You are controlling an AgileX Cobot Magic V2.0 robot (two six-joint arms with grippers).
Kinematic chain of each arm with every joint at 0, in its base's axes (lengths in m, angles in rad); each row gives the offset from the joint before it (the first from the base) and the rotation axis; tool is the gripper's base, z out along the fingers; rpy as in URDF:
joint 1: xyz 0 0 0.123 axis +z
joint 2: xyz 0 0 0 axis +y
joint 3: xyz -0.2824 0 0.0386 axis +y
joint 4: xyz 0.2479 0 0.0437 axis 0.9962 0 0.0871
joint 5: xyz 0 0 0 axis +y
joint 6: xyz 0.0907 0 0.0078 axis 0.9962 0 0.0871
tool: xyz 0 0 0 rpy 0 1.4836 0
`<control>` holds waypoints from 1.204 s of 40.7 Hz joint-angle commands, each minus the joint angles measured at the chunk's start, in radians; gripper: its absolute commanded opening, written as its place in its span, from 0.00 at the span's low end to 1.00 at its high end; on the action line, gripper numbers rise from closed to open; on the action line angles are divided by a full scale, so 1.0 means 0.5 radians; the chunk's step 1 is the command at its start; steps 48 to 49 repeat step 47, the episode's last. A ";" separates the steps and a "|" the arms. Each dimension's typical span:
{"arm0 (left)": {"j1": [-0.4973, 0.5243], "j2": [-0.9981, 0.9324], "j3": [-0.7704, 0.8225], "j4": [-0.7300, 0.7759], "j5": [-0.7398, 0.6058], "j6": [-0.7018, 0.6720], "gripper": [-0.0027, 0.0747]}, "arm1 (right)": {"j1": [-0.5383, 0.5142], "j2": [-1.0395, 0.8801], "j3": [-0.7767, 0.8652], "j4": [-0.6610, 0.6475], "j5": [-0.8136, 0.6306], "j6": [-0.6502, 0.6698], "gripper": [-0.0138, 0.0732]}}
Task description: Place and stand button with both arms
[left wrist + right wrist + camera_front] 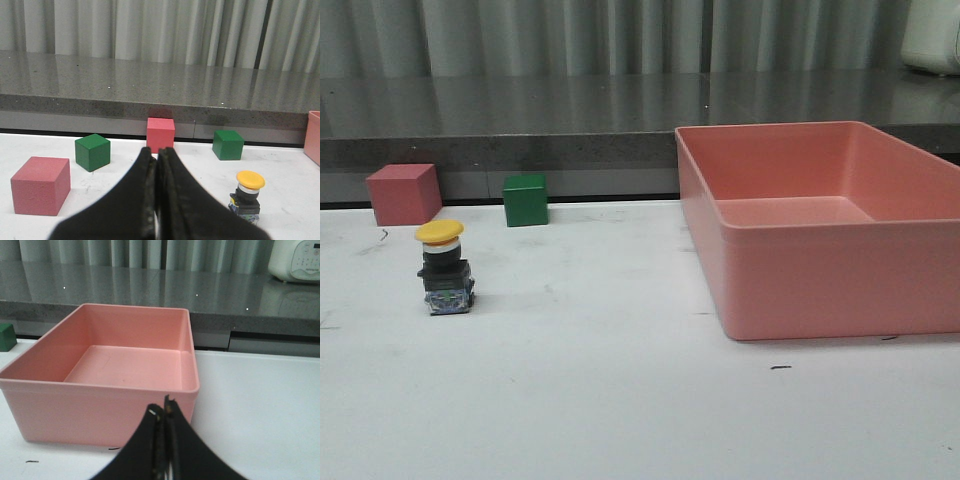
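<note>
Front view: your button (444, 268) stands upright on the desk (620, 400), yellow cap up, left of the pink bin (820, 270), near a pink cube (404, 194) and green cube (525, 200).
Left wrist view: left hand (157, 152) pressed together, empty, button apart.
Right wrist view: right hand (163, 412) pressed together before the bin.

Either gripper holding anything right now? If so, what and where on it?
Nothing held. Left gripper and right gripper are both shut on nothing; the button stands upright on the table, untouched.
</note>
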 commanded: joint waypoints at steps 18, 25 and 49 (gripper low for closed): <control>0.003 -0.046 0.018 -0.015 -0.170 -0.001 0.01 | -0.015 -0.036 -0.008 -0.240 -0.383 0.248 0.08; 0.003 -0.046 0.018 -0.015 -0.170 -0.001 0.01 | -0.015 -0.036 -0.008 -0.243 -0.380 0.283 0.08; 0.003 -0.046 0.018 -0.015 -0.170 -0.001 0.01 | -0.015 -0.036 -0.008 -0.243 -0.373 0.283 0.08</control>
